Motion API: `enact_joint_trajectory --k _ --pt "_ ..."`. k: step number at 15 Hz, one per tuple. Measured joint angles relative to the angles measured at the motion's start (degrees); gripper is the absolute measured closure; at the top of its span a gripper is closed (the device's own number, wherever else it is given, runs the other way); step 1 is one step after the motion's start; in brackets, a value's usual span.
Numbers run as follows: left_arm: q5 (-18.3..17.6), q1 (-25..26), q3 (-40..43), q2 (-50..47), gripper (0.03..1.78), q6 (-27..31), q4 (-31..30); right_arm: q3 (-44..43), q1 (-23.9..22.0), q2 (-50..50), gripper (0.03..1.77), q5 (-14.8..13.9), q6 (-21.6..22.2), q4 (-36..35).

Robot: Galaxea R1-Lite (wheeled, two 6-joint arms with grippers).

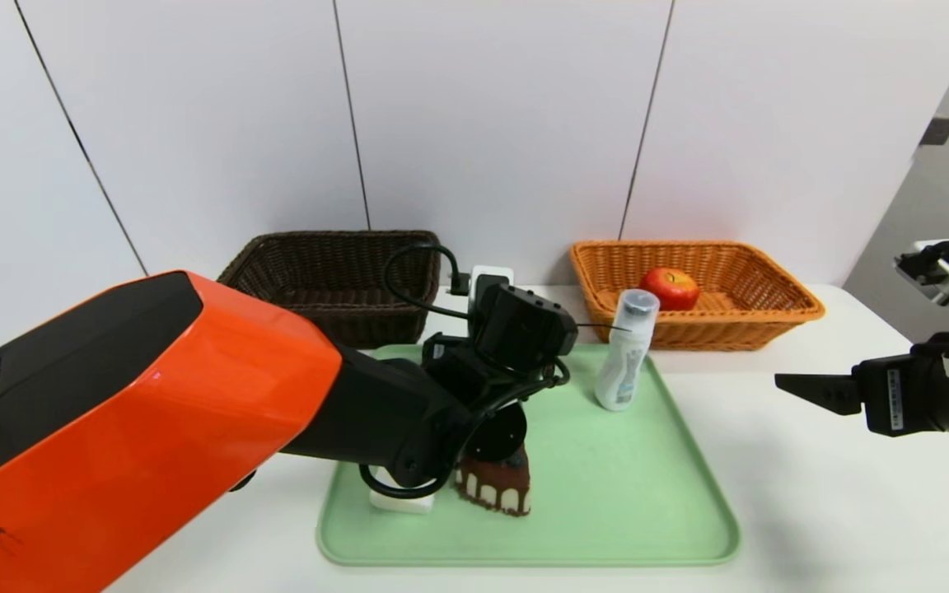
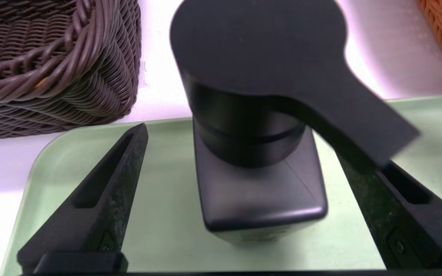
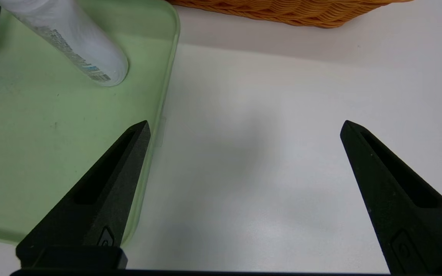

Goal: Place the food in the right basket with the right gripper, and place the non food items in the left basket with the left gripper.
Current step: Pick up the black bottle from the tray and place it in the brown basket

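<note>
Straddling the black pump bottle (image 2: 263, 184), the left gripper (image 2: 244, 184) has its fingers wide apart over the green tray (image 1: 606, 494), one to each side of the bottle's square body. The bottle stands upright between them, its round pump head and angled spout reaching up close to the wrist camera, the spout passing over one finger. Whether either finger touches it, I cannot tell.

Just beside that gripper, the orange-shelled arm (image 1: 219, 395) stretches across the tray and hides part of it from the head. Under the arm, partly covered, are the white soap bar (image 1: 402, 501) and, next to it, the chocolate cake slice (image 1: 495, 486) with white drips, both on the near part of the tray. The white tube bottle (image 1: 627, 350) stands toward the tray's far right corner, in front of the orange-tan basket (image 1: 738, 329), which holds the apple (image 1: 670, 288). Behind the tray on the left is the dark brown basket (image 1: 343, 317), its near left corner partly behind the arm.

Well apart, the right gripper (image 3: 245, 126) hangs over the white table (image 3: 263, 191) right of the tray, fingers wide apart with nothing between them.
</note>
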Motion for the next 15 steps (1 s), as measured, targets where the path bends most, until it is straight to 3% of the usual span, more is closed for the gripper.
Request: enact_joint_trajectory --k 3,11,15 --pt "0.0 0.3 -0.1 0.5 0.12 0.1 0.0 0.5 0.0 0.1 0.09 0.0 0.0 0.0" --pt "-0.2 0.8 -0.2 0.7 1.19 0.9 0.2 1.6 0.0 0.3 0.09 0.7 -0.1 -0.1" --pt "-0.8 1.0 -0.4 -0.1 1.19 1.2 0.7 2.4 0.0 0.1 0.09 0.7 -0.1 -0.1"
